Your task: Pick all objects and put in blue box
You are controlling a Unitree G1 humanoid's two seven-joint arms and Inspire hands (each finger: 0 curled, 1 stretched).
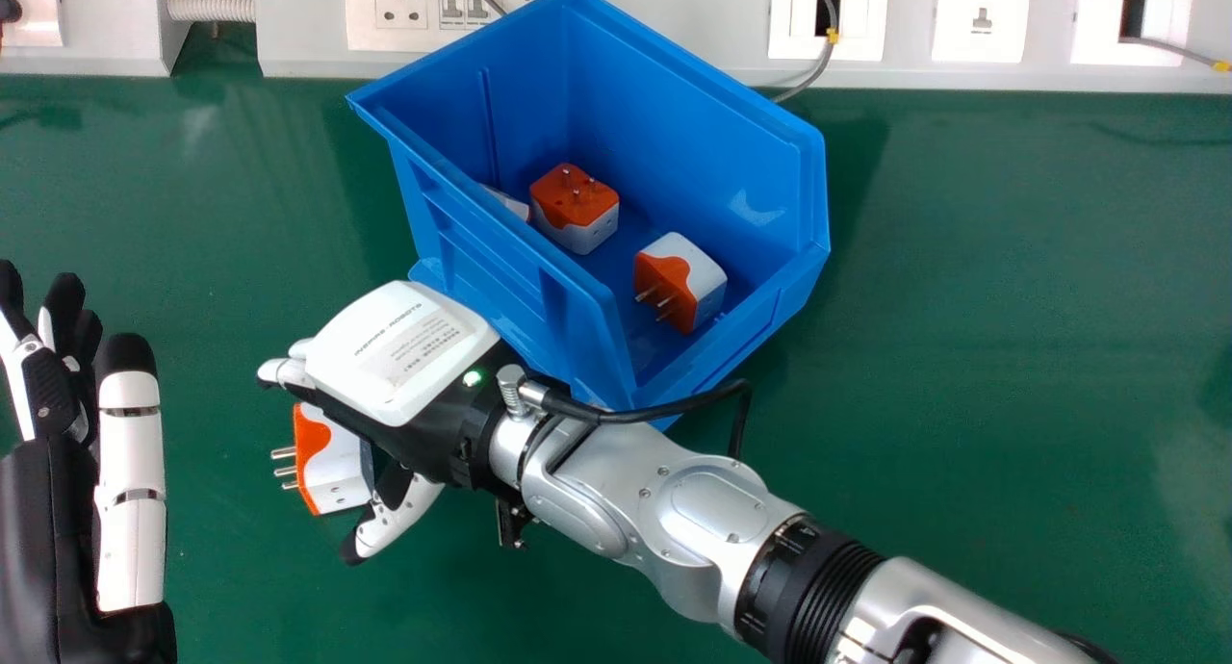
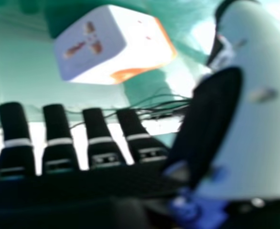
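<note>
Plug adapter [image 1: 339,467] outside the blue box [image 1: 674,115], apparently the last to go in.
Near the box's left side, it sits on the green table [image 1: 962,356] by the right hand [image 1: 399,351], fingers straight, thumb apart, no grip closed. Inside are a pins-up adapter [image 1: 577,205], a side-lying adapter [image 1: 695,271] and a partly hidden white piece [image 1: 510,204], probably another. Far left, the left hand [image 1: 132,452] idles, fingers extended.
</note>
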